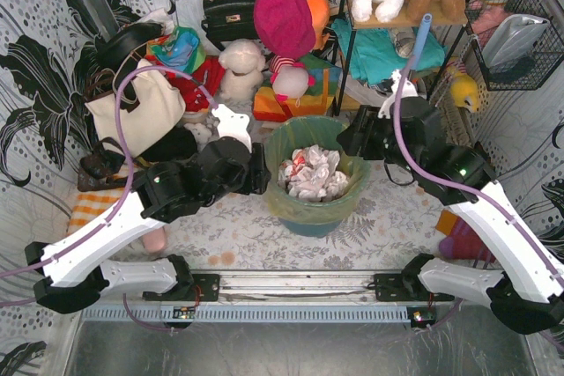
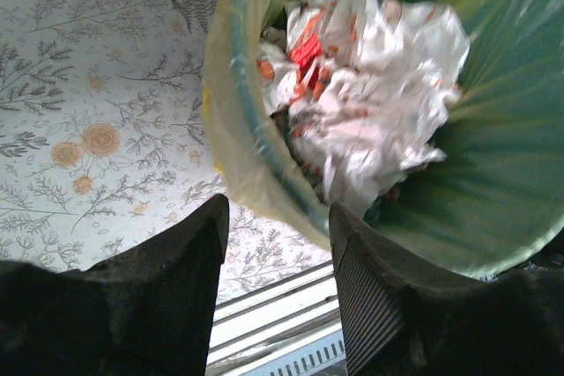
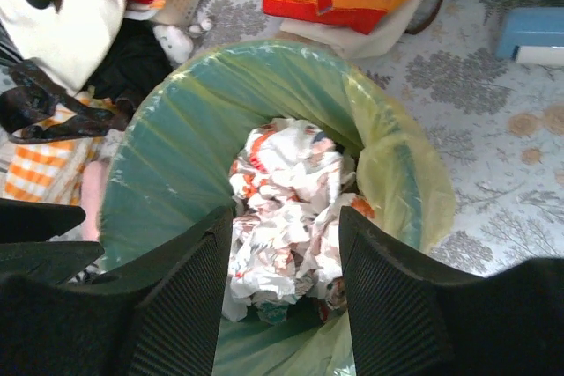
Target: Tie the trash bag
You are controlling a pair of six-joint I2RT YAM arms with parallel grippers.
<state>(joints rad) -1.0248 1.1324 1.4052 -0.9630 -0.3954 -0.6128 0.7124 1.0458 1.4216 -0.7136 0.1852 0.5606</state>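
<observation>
**Mid-table, before the first gather**

The thin, translucent yellow-green plastic trash bag (image 1: 352,184) stands upright as the liner of a round teal bin (image 1: 313,224) on the floral-print table cover (image 1: 247,231). Its mouth faces up and its top is folded down over the bin's rim. Crumpled white-and-red paper (image 1: 310,172) lies heaped inside.

The bag's long axis is vertical, so the free plastic to be gathered probably lies outside and below the rim. The left gripper (image 1: 261,172) hangs just beside the rim's left side. The right gripper (image 1: 351,143) hangs just beside its far right side. The bag lies between them, about equally near to each.

Both wrist views show the jaws standing apart with nothing held. The left pair looks down on the folded edge, the right pair on the paper.

A cream tote bag with black straps (image 1: 141,112) and white plush toys (image 1: 242,68) crowd the far left, near the bin but apart from it. The chief obstacle appears to be the stiff rim beneath the fold.
</observation>
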